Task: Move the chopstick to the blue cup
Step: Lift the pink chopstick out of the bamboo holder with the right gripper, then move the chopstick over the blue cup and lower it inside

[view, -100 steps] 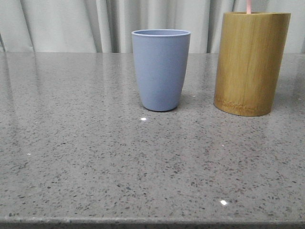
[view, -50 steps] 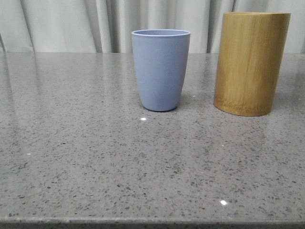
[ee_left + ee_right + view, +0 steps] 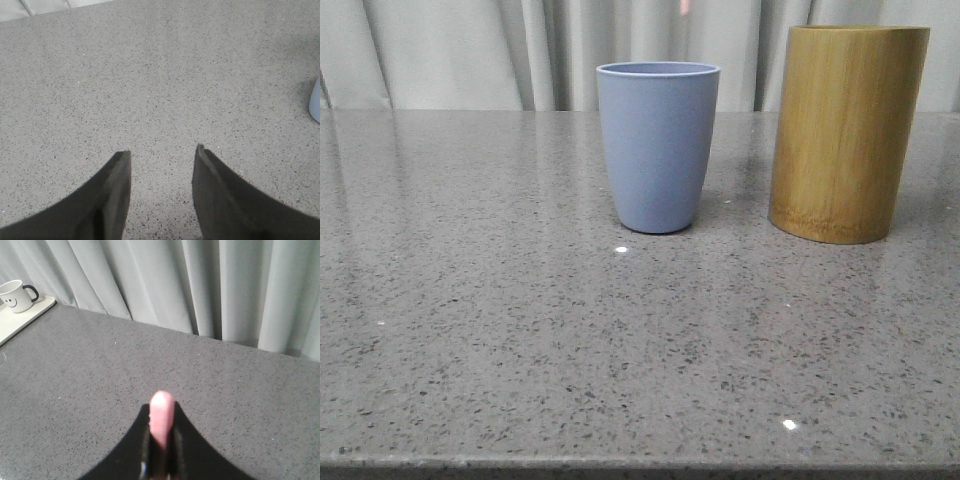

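The blue cup (image 3: 657, 145) stands upright in the middle of the grey stone table, and its edge also shows in the left wrist view (image 3: 316, 102). A short pink end of the chopstick (image 3: 684, 6) hangs at the top edge of the front view, above the cup's rim and slightly to its right. In the right wrist view my right gripper (image 3: 162, 409) is shut on the chopstick (image 3: 162, 412), high over the table. My left gripper (image 3: 161, 152) is open over bare tabletop, to the left of the cup, with nothing between its fingers.
A taller yellow-brown bamboo cylinder (image 3: 847, 130) stands to the right of the blue cup. Grey curtains hang behind the table. A white smiley mug (image 3: 15, 296) sits on a pale tray (image 3: 27, 315) off to one side.
One second ago the chopstick rose out of the bamboo cylinder. It then left the front view, and now its end shows further left, above the blue cup.
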Robot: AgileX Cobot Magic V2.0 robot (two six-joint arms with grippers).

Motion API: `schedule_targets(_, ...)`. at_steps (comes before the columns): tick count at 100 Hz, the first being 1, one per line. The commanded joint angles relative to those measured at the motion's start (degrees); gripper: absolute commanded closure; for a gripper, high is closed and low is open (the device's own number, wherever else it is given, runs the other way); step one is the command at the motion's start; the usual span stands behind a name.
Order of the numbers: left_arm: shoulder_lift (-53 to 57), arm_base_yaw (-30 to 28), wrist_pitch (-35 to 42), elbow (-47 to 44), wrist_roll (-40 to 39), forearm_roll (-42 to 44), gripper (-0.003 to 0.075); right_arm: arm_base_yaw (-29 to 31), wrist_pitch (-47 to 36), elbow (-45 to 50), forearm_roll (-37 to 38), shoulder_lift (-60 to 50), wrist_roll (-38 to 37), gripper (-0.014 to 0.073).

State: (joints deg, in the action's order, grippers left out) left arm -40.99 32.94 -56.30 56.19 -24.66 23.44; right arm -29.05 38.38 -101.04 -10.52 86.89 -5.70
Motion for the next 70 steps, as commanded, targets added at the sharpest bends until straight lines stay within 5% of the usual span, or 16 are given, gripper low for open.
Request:
schedule_targets(1,0.0,0.3,3.5,1.4,-0.7,1.5,0.0425,-0.2,-4.9,-1.8,-0.6,-0.7,0.3,0.0607)
schedule_targets(34,0.0,0.3,3.5,1.4,-0.7,1.5,0.0424,-0.2,-4.8,-1.8,-0.6,4.2,0.3,0.0589)
schedule_targets(56,0.0,0.3,3.5,1.4,-0.7,1.5,0.0424,-0.2,-4.9,-1.8,-0.6,5.2,0.3,0.0335)
schedule_targets(70,0.0,0.3,3.4,1.4,-0.7,1.5,0.0425,-0.2,-5.1,-1.8,-0.6,5.3,0.3,0.0305)
